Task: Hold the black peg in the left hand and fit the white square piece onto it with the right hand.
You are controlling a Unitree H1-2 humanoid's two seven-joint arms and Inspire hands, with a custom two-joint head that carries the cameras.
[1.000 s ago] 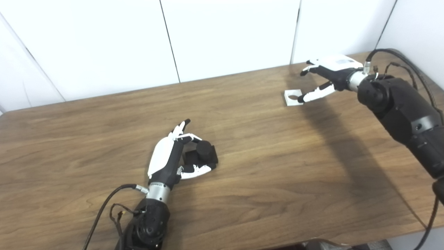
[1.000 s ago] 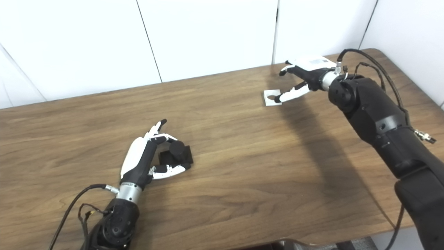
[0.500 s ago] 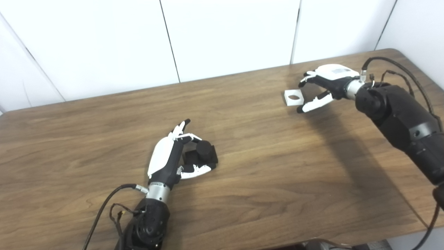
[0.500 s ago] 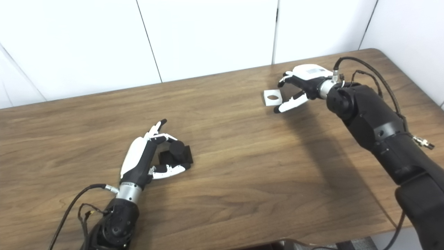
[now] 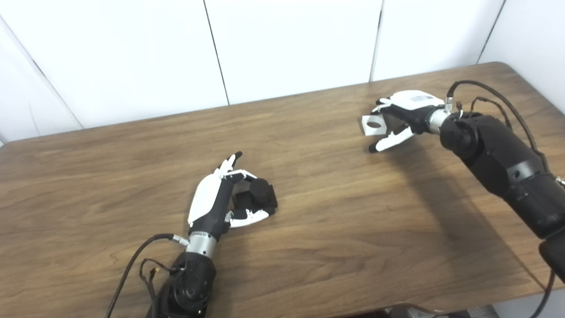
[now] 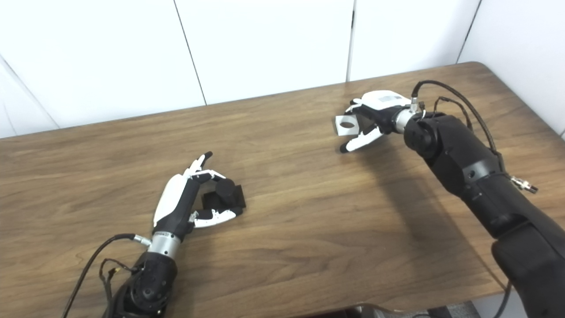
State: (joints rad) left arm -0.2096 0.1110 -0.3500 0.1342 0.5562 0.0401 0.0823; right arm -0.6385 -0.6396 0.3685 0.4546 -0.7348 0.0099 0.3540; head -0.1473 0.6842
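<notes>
right hand (image 5: 408, 115) open around white square piece (image 5: 372, 124), on the table

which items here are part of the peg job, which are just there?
Part of the job:
- black peg, in the left hand
- white square piece, between the right hand's open fingers, on the table

Just there:
- wooden table
- white wall panels
- nothing else lies loose on the tabletop
</notes>
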